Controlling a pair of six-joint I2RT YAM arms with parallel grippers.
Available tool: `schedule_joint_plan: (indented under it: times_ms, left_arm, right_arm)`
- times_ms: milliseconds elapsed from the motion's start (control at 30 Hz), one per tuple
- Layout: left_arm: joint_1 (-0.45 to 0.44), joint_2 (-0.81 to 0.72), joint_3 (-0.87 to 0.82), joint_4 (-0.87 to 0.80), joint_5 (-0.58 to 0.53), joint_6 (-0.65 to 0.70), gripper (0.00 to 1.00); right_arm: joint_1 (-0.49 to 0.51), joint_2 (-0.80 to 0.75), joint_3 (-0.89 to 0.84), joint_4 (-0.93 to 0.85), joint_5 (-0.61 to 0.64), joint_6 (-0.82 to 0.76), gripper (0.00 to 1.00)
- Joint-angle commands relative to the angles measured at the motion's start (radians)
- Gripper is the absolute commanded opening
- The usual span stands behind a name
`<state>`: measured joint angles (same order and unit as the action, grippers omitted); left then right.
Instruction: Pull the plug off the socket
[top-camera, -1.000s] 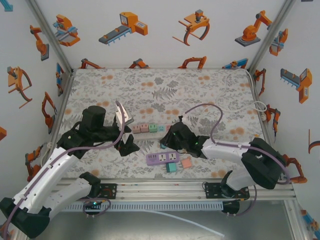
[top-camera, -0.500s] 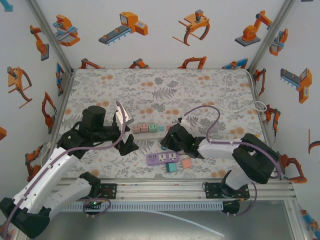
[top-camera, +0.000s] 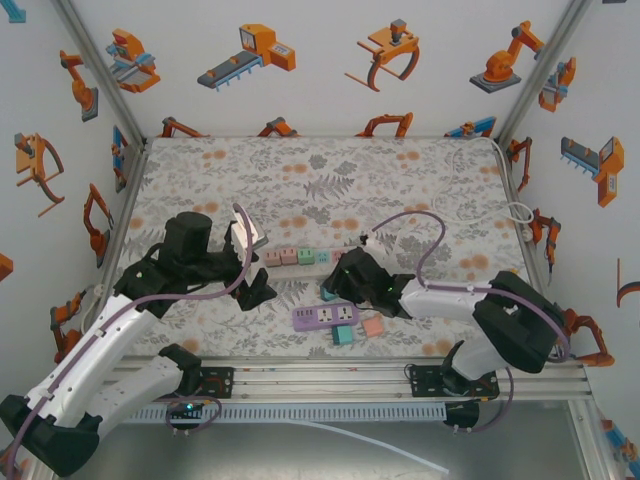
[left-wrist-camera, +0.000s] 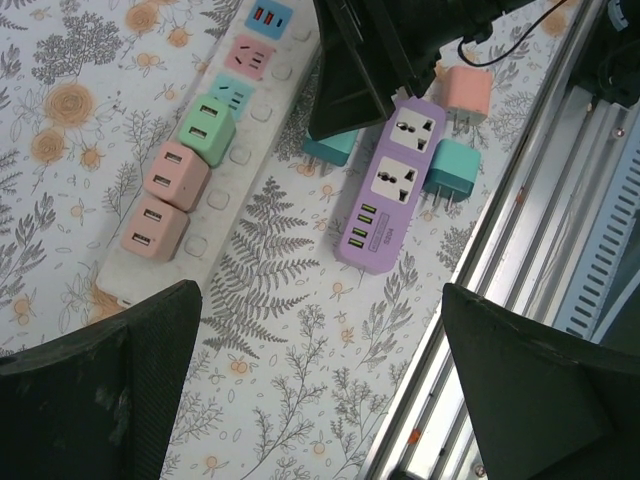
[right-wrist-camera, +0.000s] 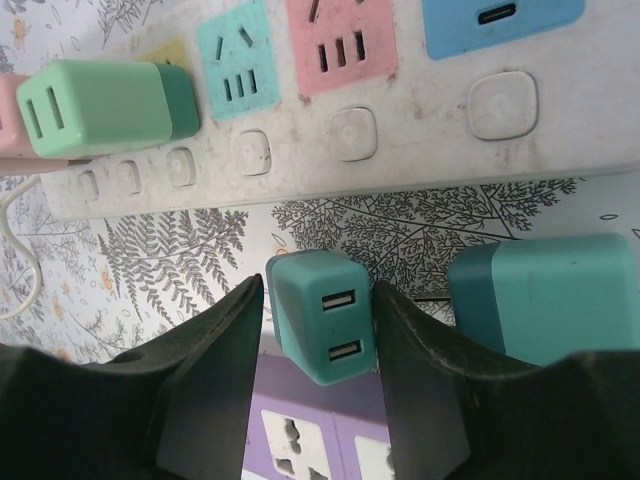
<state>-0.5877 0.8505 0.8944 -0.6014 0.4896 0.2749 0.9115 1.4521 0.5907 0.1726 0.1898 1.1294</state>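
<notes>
Your right end effector (right-wrist-camera: 318, 295) brackets the teal plug (right-wrist-camera: 322, 330), loose at 6 o'clock from the white power strip (right-wrist-camera: 400, 130); whether it pinches, you cannot tell. Your left end effector (left-wrist-camera: 318, 295) is spread wide. Print on the purple socket block (left-wrist-camera: 385, 195) is unreadable.

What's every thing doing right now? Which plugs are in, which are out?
White power strip, lying flat, three cubes plugged in.
End pink charger cube, plugged in.
Second pink charger cube, plugged in.
Green charger cube, plugged in.
Purple power strip, sockets empty.
Teal charger cube, unplugged, off both strips.
Right gripper, fingers either side of that cube, grip unclear.
Left gripper, wide open, empty.
Salmon plug adapter, lying loose.
</notes>
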Motion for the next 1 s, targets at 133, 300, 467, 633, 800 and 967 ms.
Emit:
schedule_joint_plan:
  times_ms: [133, 300, 467, 633, 800, 967]
  left_arm:
    - [-0.003, -0.006, -0.009, -0.013, -0.020, 0.026, 0.97]
    - [-0.003, -0.005, -0.011, -0.012, -0.077, 0.012, 0.97]
    - [-0.003, -0.012, -0.013, -0.004, -0.138, -0.011, 0.97]
    - [-0.003, -0.016, -0.011, 0.003, -0.169, -0.028, 0.97]
    - [-0.003, -0.023, -0.021, 0.045, -0.203, -0.087, 0.97]
    - [-0.003, -0.030, -0.037, 0.130, -0.268, -0.193, 0.97]
  right_arm:
    - [0.006, -0.082, 0.008, -0.097, 0.078, -0.032, 0.47]
    - [0.007, -0.120, 0.029, -0.143, 0.105, -0.083, 0.47]
    - [0.006, -0.167, 0.067, -0.192, 0.160, -0.205, 0.48]
    - [0.005, -0.203, 0.106, -0.189, 0.197, -0.417, 0.48]
    - [0.006, -0.214, 0.169, -0.151, 0.141, -0.782, 0.49]
    - [0.006, -0.237, 0.193, -0.081, -0.077, -1.197, 0.52]
